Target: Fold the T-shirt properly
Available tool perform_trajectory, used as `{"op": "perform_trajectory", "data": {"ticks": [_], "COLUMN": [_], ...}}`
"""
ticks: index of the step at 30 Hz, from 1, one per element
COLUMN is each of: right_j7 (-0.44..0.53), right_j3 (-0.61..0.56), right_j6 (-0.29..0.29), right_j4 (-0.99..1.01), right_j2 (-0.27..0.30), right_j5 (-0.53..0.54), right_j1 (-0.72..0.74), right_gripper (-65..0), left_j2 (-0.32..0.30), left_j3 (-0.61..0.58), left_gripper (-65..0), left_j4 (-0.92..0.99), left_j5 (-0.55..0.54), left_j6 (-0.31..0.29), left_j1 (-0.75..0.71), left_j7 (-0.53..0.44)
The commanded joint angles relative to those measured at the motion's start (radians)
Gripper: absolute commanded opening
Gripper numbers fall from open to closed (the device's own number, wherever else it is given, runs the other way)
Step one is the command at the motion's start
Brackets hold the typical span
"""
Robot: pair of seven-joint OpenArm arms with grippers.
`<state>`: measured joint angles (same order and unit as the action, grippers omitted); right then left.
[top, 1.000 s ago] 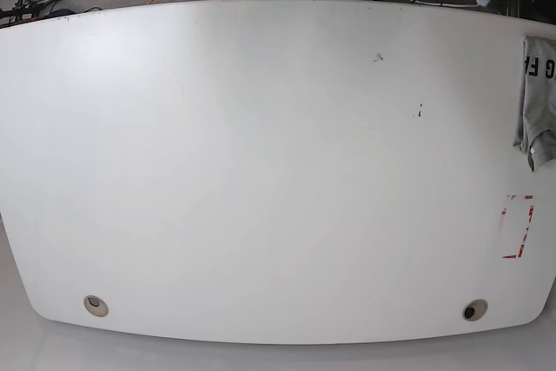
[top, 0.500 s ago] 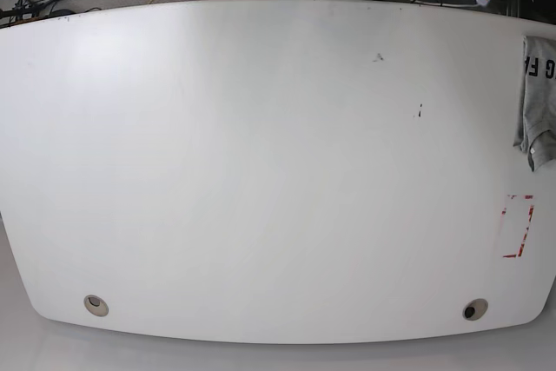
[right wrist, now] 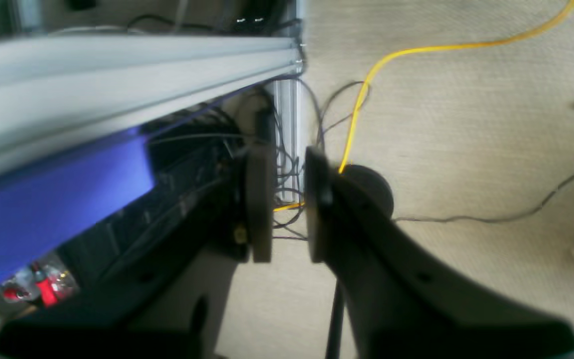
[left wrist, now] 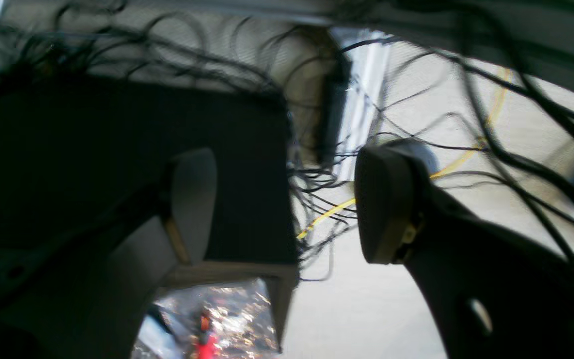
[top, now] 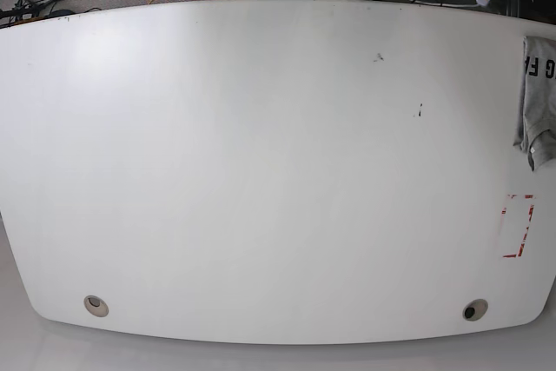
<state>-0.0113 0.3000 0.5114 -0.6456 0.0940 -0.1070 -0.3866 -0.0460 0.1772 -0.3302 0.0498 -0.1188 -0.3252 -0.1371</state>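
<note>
**Still off the worktop, with the shirt waiting at the edge**

We see the T-shirt (top: 539,102) lying bunched at the far right edge of the worktop (top: 261,171) in the base view, partly cut off by the frame, with a strip of its black lettering showing. Nothing else rests near it except a red-marked rectangle (top: 518,226) just below.

Neither arm shows over the worktop. Our left hand (left wrist: 287,209) hangs with its fingers spread wide and nothing between them, facing a tangle of cables (left wrist: 317,199). Our right hand (right wrist: 287,204) has its pads drawn near together, a narrow gap left, empty, over carpet and a yellow cable (right wrist: 361,99).

We judge the step in hand to be the first reach. To do it well, we should bring the left hand in low and pinch a single layer near the hem or shoulder, then drag the shirt toward the middle so both arms can spread it flat before any fold.
</note>
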Motion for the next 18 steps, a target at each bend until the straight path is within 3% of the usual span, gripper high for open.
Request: {"op": "perform_trajectory", "data": {"ticks": [1, 8, 14, 17, 18], "right_j7": [0.007, 0.007, 0.007, 0.007, 0.007], "right_j3": [0.0, 0.0, -0.002, -0.002, -0.002], "right_j6": [0.005, 0.003, -0.046, -0.05, -0.05], "right_j4": [0.071, 0.192, 0.223, 0.223, 0.224], "right_j2": [0.023, 0.049, 0.056, 0.056, 0.056], "right_j5": [0.003, 0.002, 0.002, 0.002, 0.002], "right_j1": [0.034, 0.143, 0.176, 0.179, 0.179], "right_gripper": [-55.0, -54.9, -54.4, -54.4, -54.4], "left_j2": [-0.005, -0.007, -0.002, -0.002, -0.004], "left_j3": [0.002, 0.0, 0.0, 0.0, -0.002], "left_gripper": [-24.4, -24.4, -24.4, -24.4, -24.4], "left_j4": [0.092, 0.167, 0.168, 0.168, 0.168], "left_j5": [-0.001, 0.0, 0.002, 0.002, 0.006], "left_j6": [0.0, -0.003, 0.005, 0.066, 0.11], "left_j1": [0.047, 0.134, 0.137, 0.14, 0.154], "left_j7": [-0.008, -0.008, -0.005, 0.004, 0.023]}}
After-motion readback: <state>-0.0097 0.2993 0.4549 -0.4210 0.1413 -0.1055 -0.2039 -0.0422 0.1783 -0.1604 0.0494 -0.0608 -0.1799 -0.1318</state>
